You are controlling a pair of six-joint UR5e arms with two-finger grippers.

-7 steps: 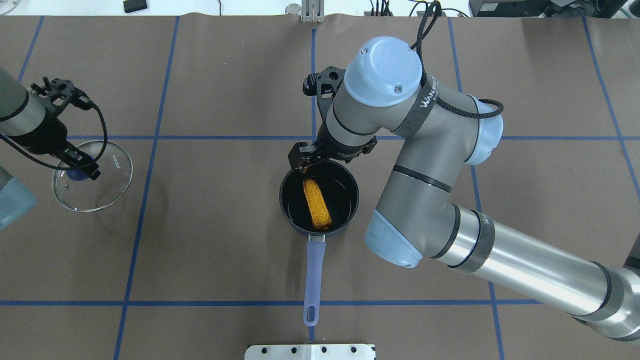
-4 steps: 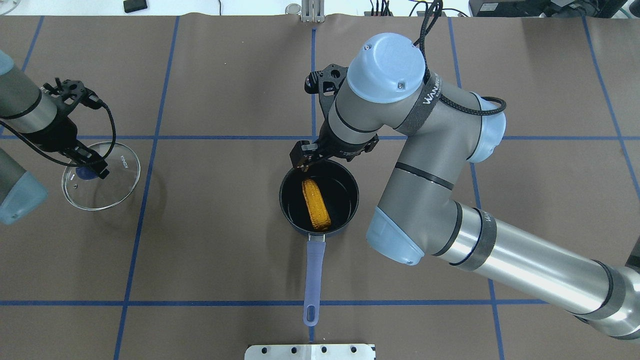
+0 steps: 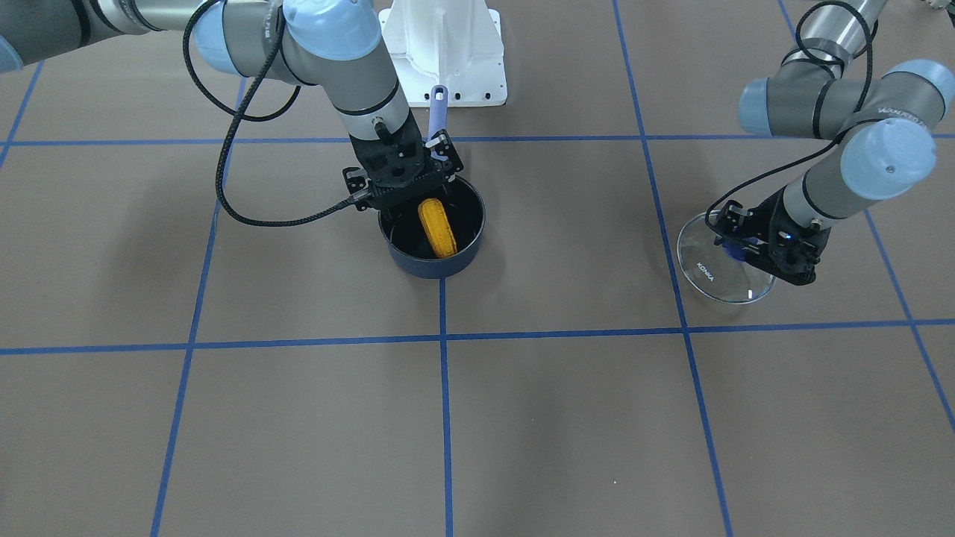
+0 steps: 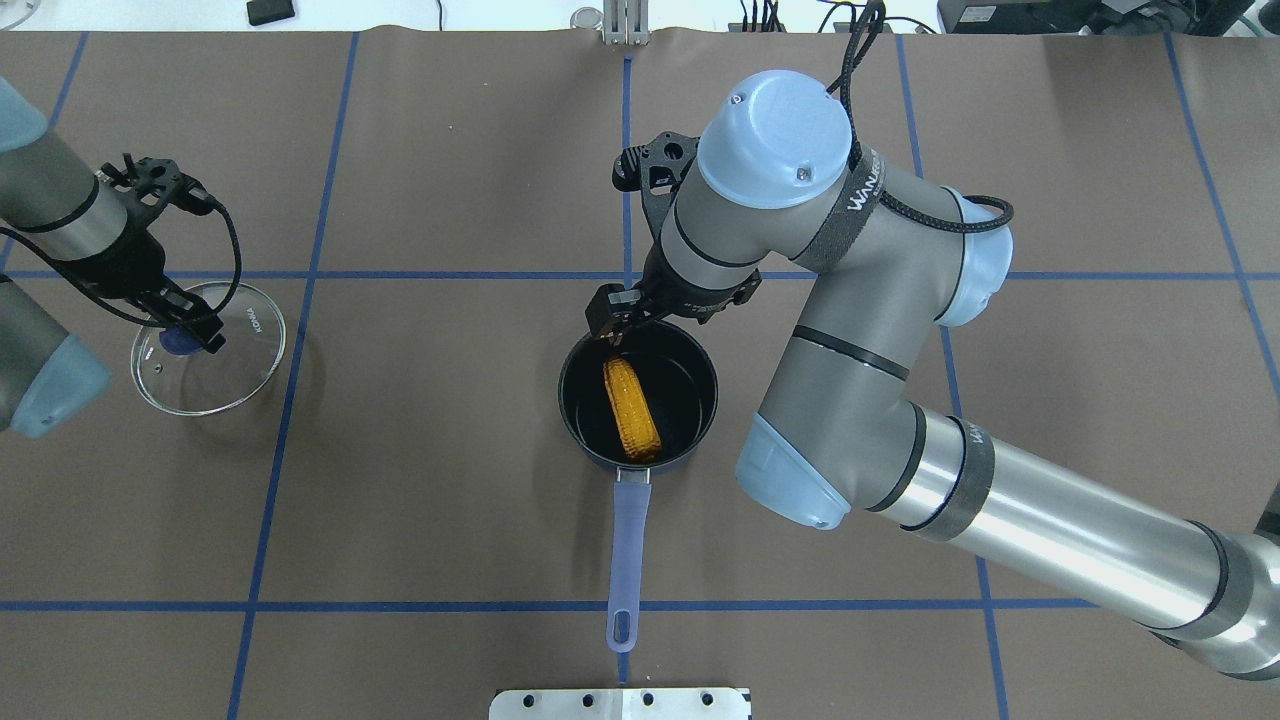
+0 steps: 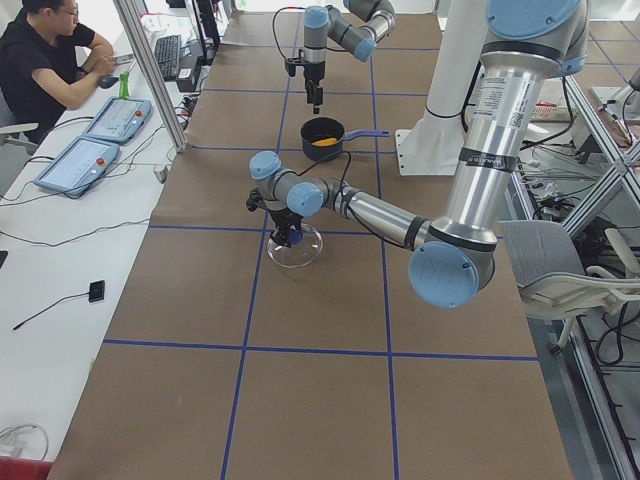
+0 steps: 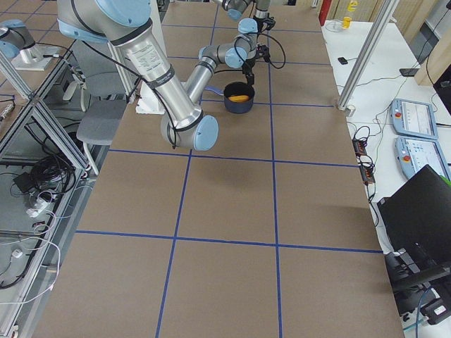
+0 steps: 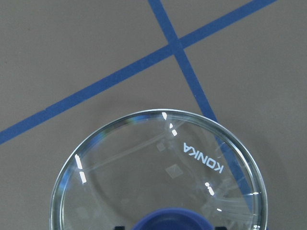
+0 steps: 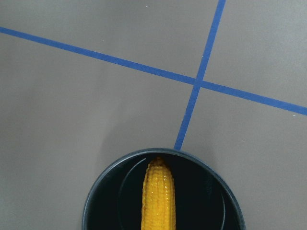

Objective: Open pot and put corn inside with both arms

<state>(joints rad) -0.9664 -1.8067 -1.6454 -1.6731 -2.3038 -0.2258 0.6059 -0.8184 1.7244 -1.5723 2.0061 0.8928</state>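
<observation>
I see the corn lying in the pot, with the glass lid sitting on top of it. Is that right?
Not quite. The corn does lie in the pot, but the lid is not on it: it is off to the side, with the left arm's jaws on its knob. The overhead view shows this.

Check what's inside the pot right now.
One corn cob lies along the pot floor; nothing else shows inside. The floor beneath the cob is covered. The lid is off, held by the left gripper.
</observation>
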